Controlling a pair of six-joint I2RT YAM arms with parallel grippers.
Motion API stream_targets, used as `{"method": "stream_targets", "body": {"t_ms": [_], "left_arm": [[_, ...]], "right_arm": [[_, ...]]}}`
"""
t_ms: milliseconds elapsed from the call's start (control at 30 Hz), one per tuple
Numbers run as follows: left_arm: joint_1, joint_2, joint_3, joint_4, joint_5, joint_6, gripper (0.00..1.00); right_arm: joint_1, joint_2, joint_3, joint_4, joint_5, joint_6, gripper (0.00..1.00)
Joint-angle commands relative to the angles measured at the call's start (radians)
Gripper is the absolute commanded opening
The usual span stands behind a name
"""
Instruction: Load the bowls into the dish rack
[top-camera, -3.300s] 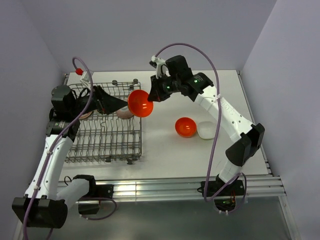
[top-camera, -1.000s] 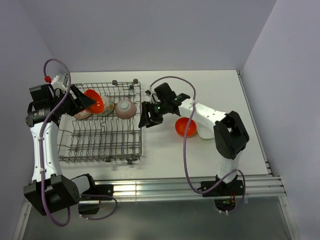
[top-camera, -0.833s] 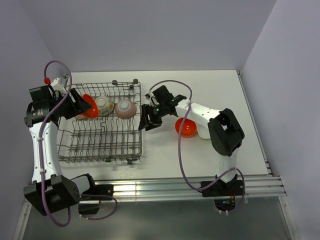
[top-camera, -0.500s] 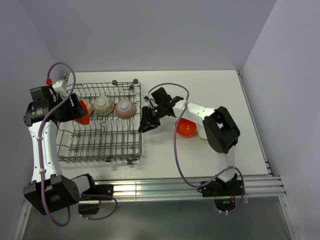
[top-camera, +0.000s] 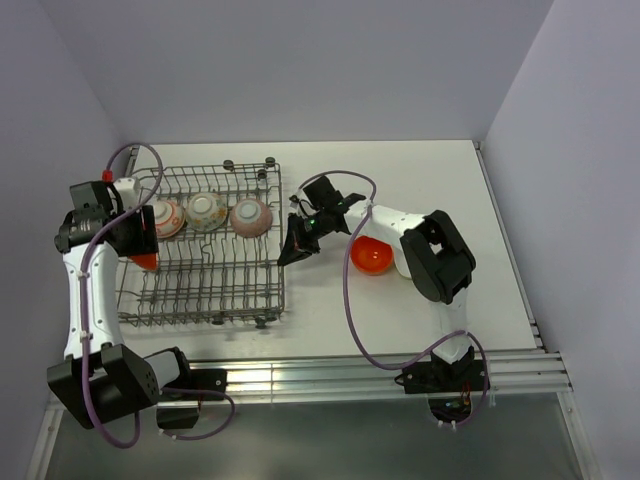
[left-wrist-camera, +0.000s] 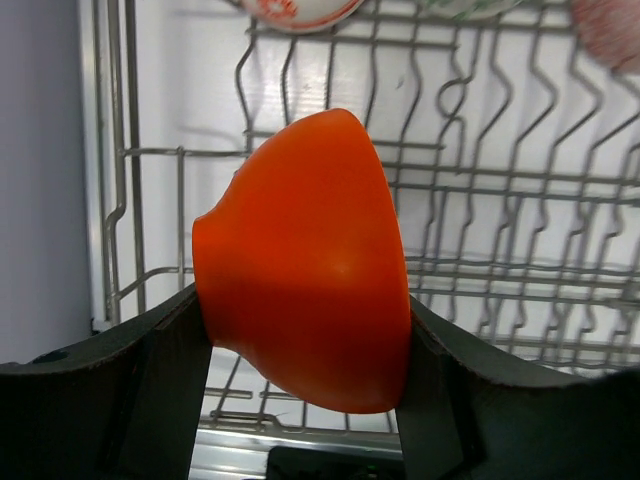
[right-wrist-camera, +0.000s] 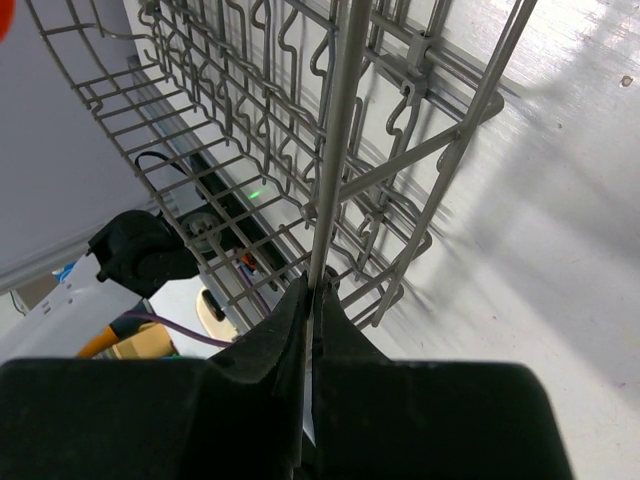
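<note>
My left gripper (top-camera: 140, 243) is shut on a glossy orange bowl (top-camera: 146, 259), held on edge over the left side of the grey wire dish rack (top-camera: 205, 290). In the left wrist view the bowl (left-wrist-camera: 310, 280) fills the space between my fingers (left-wrist-camera: 165, 370) above the rack's tines (left-wrist-camera: 500, 180). Three patterned bowls (top-camera: 207, 211) stand in the rack's back row. My right gripper (top-camera: 288, 250) is shut on the rack's right rim wire (right-wrist-camera: 340, 150). A second orange bowl (top-camera: 371, 255) and a white bowl (top-camera: 410, 262) sit on the table to the right.
The rack's left side lies close to the left wall (top-camera: 50, 150). The right arm's forearm (top-camera: 385, 218) stretches over the table just behind the two loose bowls. The table's front edge is a metal rail (top-camera: 330, 375).
The left gripper has carried the orange bowl from the right gripper leftward and toward the front. The right gripper has dropped to the rack's right rim and now grips its wire.
</note>
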Motion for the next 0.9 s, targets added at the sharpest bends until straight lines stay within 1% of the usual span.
{"method": "stream_targets", "body": {"t_ms": [0,67,133,233,400,467,500,700,800,867], "left_arm": [[-0.006,-0.002,-0.033,0.045,-0.092,0.065,0.00],[-0.027,-0.003,-0.056,0.057,-0.118,0.075,0.00],[-0.049,-0.011,-0.088,0.070,-0.187,0.081,0.00],[-0.103,-0.009,-0.128,0.088,-0.242,0.079,0.00],[-0.192,-0.008,-0.205,0.140,-0.395,0.067,0.00],[-0.221,-0.006,-0.231,0.157,-0.435,0.068,0.00],[-0.233,-0.005,-0.237,0.169,-0.480,0.065,0.00],[-0.307,0.018,-0.269,0.222,-0.625,0.067,0.00],[-0.319,0.049,-0.287,0.245,-0.649,0.061,0.00],[-0.354,0.069,-0.297,0.257,-0.655,0.056,0.00]], "right_arm": [[0.005,-0.008,0.019,0.022,0.003,-0.048,0.00],[0.005,-0.003,0.022,0.019,0.000,-0.048,0.00],[0.004,-0.003,0.022,0.019,0.002,-0.048,0.00],[0.005,-0.008,0.016,0.019,0.003,-0.045,0.00],[0.005,-0.018,0.007,0.010,0.029,-0.048,0.00],[0.005,-0.023,0.004,0.010,0.031,-0.046,0.00],[0.005,-0.023,0.003,0.013,0.032,-0.046,0.00],[0.005,-0.014,0.011,0.005,0.031,-0.048,0.00],[0.005,-0.014,0.011,0.001,0.029,-0.048,0.00],[0.005,-0.015,0.010,0.001,0.029,-0.051,0.00]]}}
